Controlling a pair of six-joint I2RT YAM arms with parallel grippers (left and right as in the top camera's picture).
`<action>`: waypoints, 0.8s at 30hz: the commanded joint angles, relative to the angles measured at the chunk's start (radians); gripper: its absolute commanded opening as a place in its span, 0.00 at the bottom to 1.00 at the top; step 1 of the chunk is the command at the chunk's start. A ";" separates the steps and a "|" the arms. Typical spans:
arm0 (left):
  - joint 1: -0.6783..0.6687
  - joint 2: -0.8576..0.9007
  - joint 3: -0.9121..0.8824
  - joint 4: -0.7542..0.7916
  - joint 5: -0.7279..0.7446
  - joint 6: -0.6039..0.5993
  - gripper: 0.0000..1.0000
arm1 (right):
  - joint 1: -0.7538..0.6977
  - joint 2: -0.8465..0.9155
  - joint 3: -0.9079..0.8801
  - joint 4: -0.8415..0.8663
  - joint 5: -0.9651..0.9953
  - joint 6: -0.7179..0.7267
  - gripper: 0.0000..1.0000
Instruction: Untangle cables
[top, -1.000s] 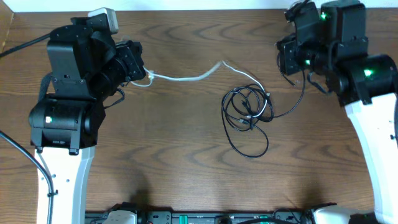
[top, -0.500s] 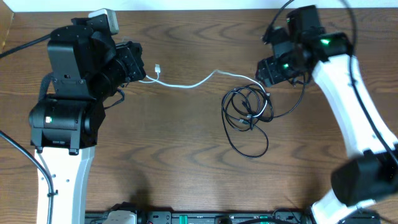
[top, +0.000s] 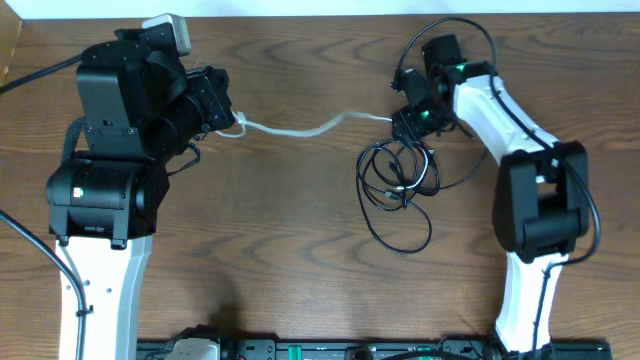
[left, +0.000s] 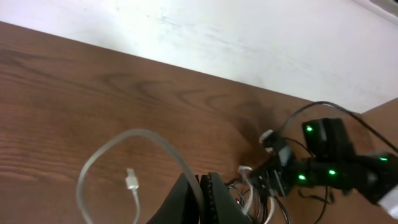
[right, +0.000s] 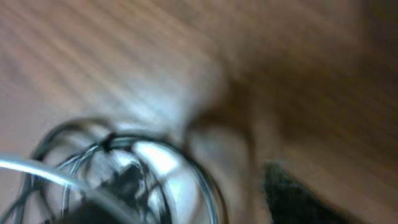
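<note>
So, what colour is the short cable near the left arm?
The short cable is white, clearest in the overhead view.

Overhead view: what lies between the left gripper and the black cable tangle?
The white cable, running from the left gripper over bare table to the black cable tangle; the overhead view shows it.

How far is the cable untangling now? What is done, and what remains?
Done: the white cable is drawn out to the left, though its right end meets the black cables, a looped heap. In hand: the left tool is shut on the white cable's left end; the right tool hangs over the heap's top, grip unclear. Left: freeing white from black, then opening the black loops.
</note>
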 joint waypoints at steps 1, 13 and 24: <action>0.004 0.002 0.015 0.001 0.015 0.021 0.08 | -0.006 0.014 -0.002 0.046 -0.011 0.069 0.08; 0.004 0.005 0.015 0.001 0.015 0.020 0.07 | -0.067 -0.337 0.113 0.011 -0.055 0.165 0.01; 0.003 0.008 0.015 -0.006 0.042 0.020 0.07 | -0.065 -0.523 0.110 -0.176 -0.134 0.185 0.01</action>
